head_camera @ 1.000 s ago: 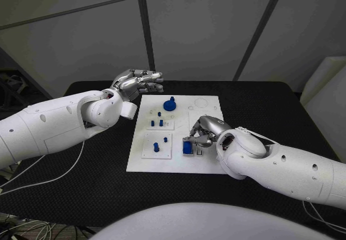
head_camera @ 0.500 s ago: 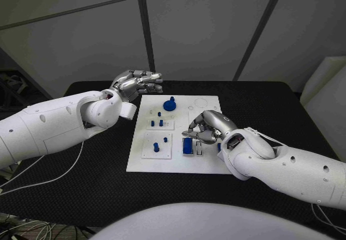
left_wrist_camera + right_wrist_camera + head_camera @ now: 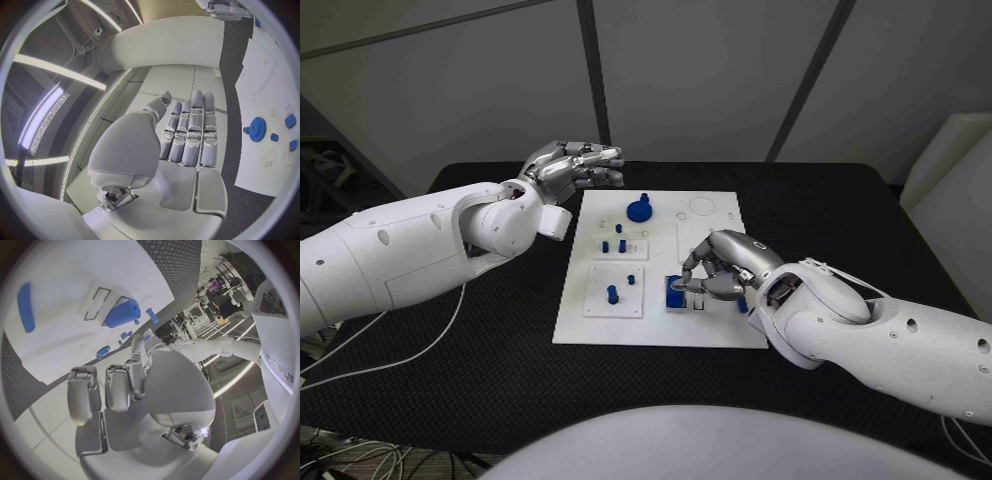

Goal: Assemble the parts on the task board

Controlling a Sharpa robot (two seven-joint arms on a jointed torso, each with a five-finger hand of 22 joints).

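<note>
Head view showed the right hand (image 3: pixel 715 268) curled over a blue part (image 3: pixel 675 293) on the task board's front part, well in from the right edge, possibly pinching it; the left hand (image 3: pixel 571 163) hovered empty, fingers apart, beyond the far-left corner.

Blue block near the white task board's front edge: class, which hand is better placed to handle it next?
Probably the right hand: it hovers right at the blue block on the white task board. The left hand is raised beyond the board's far corner.
</note>
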